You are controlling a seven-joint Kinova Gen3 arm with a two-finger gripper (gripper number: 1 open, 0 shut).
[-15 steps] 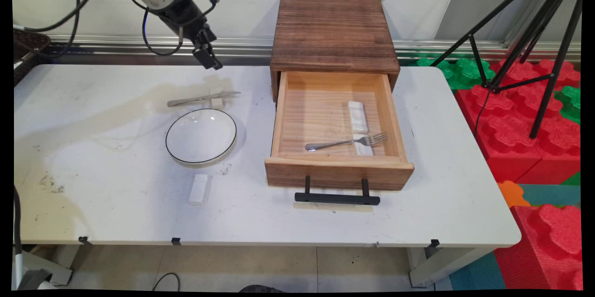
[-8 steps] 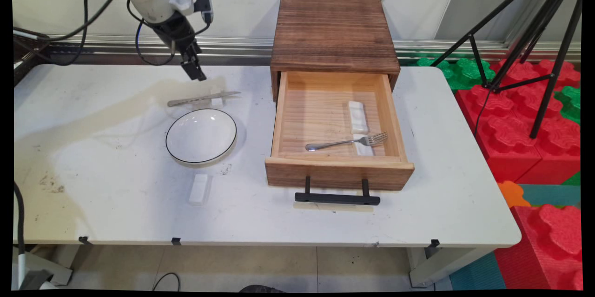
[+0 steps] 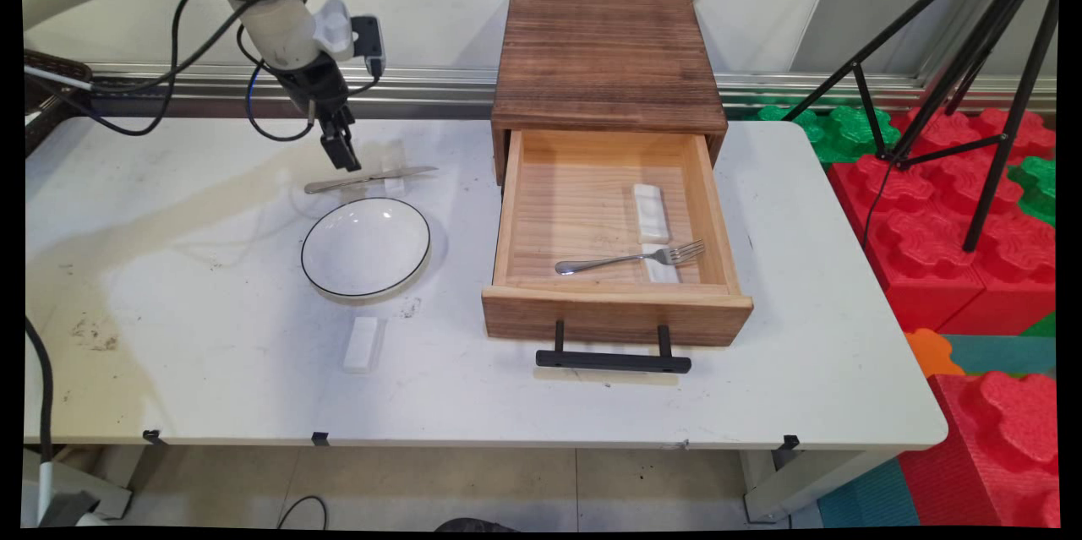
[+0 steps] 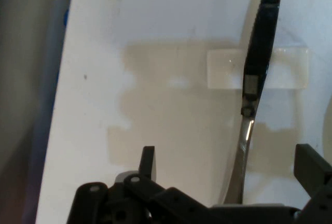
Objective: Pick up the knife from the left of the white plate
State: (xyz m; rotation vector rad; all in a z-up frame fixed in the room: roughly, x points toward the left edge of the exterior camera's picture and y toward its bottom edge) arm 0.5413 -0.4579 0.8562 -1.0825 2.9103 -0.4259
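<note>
My black gripper point(image 3: 344, 158) hangs open just above the table's back left, over the handle end of a metal knife point(image 3: 368, 179). The knife lies across a small white rest point(image 3: 395, 178), blade to the right. In the hand view the knife point(image 4: 257, 53) crosses the white rest point(image 4: 223, 68), and its handle runs down between my spread fingers point(image 4: 148, 162). My gripper point(image 4: 228, 169) holds nothing. A white bowl with a dark rim point(image 3: 365, 247) sits just in front of the knife.
A wooden box point(image 3: 607, 58) stands at the back with its drawer point(image 3: 615, 316) pulled open. In the drawer a fork point(image 3: 630, 258) lies on a white rest point(image 3: 659, 265), behind which is a second one point(image 3: 651, 212). Another white rest point(image 3: 361, 344) lies near the bowl.
The gripper has moved down and left, from above the table's back edge to just over the knife's handle. Nothing else has moved.
</note>
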